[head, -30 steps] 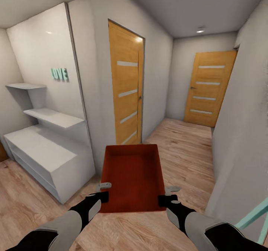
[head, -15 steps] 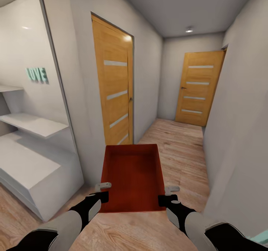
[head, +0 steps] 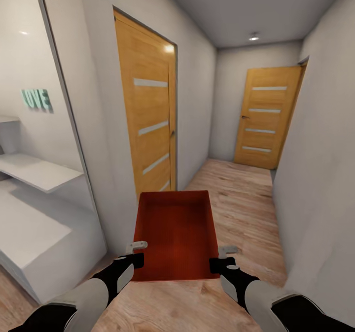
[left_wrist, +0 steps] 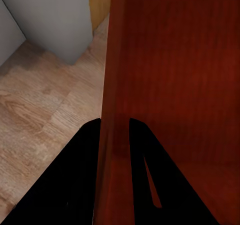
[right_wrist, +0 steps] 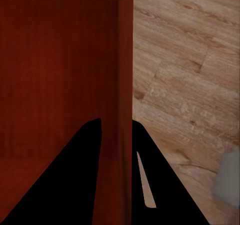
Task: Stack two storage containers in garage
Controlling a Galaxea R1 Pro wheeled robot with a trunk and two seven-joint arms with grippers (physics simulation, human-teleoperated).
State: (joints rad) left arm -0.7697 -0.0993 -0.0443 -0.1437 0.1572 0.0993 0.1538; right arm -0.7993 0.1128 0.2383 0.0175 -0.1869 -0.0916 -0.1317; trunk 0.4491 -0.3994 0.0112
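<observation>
I hold one red-orange open-top storage container [head: 175,233] level in front of me, above a light wood plank floor in a hallway. My left gripper [head: 134,255] is shut on its left wall near the near corner. My right gripper [head: 221,258] is shut on its right wall. In the left wrist view the thin red wall [left_wrist: 114,110] runs between the two black fingers [left_wrist: 85,165]. Through the right wrist camera the other wall [right_wrist: 125,85] is likewise pinched between black fingers [right_wrist: 85,165]. The container is empty inside.
A narrow hallway runs ahead between grey-white walls. A wooden door [head: 148,120] stands on the left wall and another wooden door [head: 266,117] closes the far end. White shelving [head: 34,209] with teal "LOVE" letters [head: 37,99] sits at the left.
The whole view has shifted: the camera advanced into the hallway, so the shelving slid left and the doors drew nearer. Both grippers keep the same hold on the container.
</observation>
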